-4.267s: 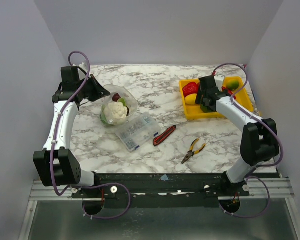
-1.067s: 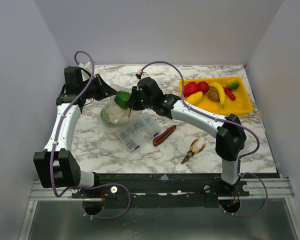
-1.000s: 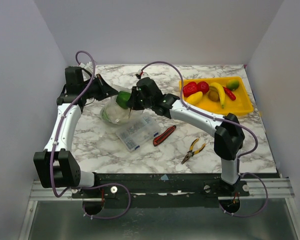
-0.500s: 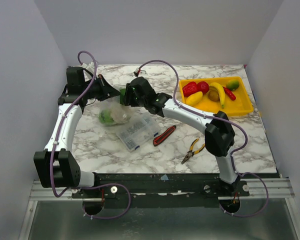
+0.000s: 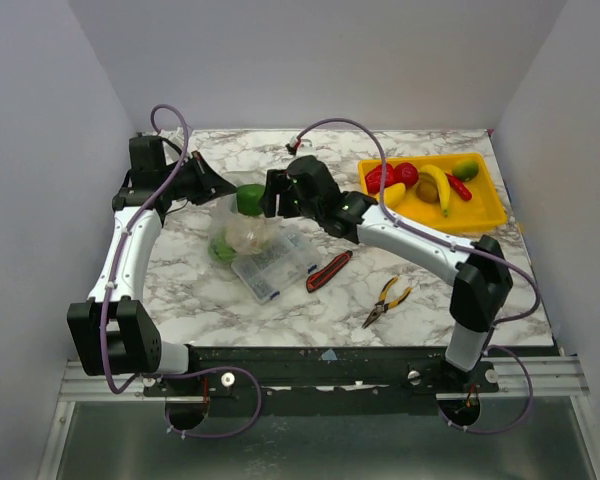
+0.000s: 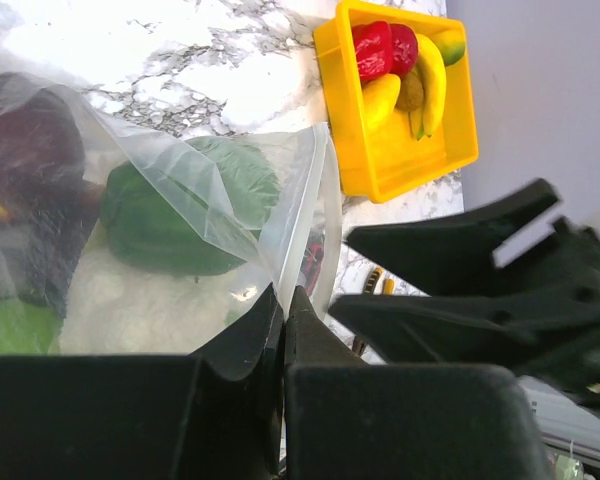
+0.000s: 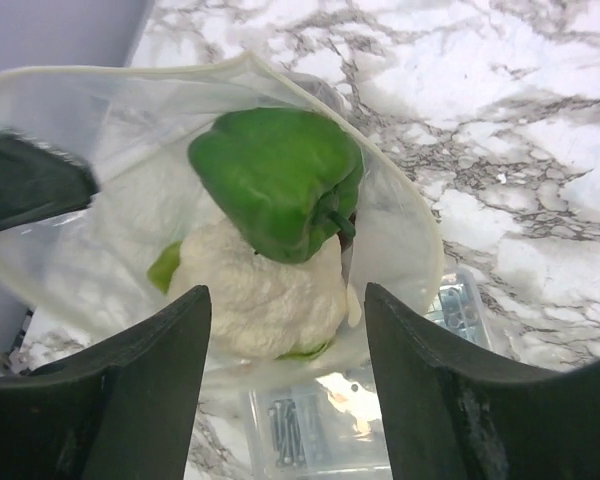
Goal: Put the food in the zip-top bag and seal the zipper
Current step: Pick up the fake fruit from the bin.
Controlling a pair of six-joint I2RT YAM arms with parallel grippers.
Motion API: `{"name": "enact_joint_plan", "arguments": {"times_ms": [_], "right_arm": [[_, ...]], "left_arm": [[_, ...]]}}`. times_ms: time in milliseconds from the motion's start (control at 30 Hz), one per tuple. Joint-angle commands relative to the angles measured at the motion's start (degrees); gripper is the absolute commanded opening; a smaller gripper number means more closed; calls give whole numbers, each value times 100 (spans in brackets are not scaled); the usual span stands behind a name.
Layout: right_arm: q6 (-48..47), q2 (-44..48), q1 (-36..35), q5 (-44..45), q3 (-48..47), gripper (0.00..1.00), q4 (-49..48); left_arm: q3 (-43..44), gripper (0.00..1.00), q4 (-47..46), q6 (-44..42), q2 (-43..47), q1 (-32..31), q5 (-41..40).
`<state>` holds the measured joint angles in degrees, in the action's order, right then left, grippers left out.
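Note:
The clear zip-top bag [image 5: 242, 236] lies at the table's left with its mouth held up. My left gripper [image 5: 217, 187] is shut on the bag's mouth edge, as its wrist view shows [image 6: 283, 296]. A green pepper [image 7: 275, 180] rests on the white cauliflower [image 7: 265, 290] just inside the mouth. A dark maroon piece [image 6: 25, 150] lies deeper in the bag. My right gripper [image 7: 285, 300] is open and empty, just to the right of the pepper [image 5: 248, 198]. Red, yellow and green pieces [image 5: 420, 183] lie in the yellow tray [image 5: 450, 223].
A clear rigid compartment box [image 5: 276, 263] sits against the bag's near side. A red-and-black utility knife [image 5: 328, 271] and yellow-handled pliers [image 5: 387, 300] lie in front of centre. The tray stands at the back right. Grey walls enclose the table.
My right arm carried the green pepper from the tray to the bag's mouth, let it go and drew back slightly to the right. The left gripper kept hold of the bag.

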<state>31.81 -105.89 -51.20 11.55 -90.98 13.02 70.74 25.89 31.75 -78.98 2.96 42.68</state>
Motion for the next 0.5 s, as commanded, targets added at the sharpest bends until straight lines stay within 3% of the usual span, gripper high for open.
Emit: {"name": "enact_joint_plan", "arguments": {"times_ms": [0, 233, 467], "right_arm": [[-459, 781, -9, 203, 317, 67, -48], [-584, 1538, 861, 998, 1072, 70, 154], [-175, 1950, 2884, 984, 2141, 68, 236]], "left_arm": [[76, 0, -71, 42, 41, 59, -66], [80, 0, -82, 60, -15, 77, -22], [72, 0, -109, 98, -46, 77, 37]]}}
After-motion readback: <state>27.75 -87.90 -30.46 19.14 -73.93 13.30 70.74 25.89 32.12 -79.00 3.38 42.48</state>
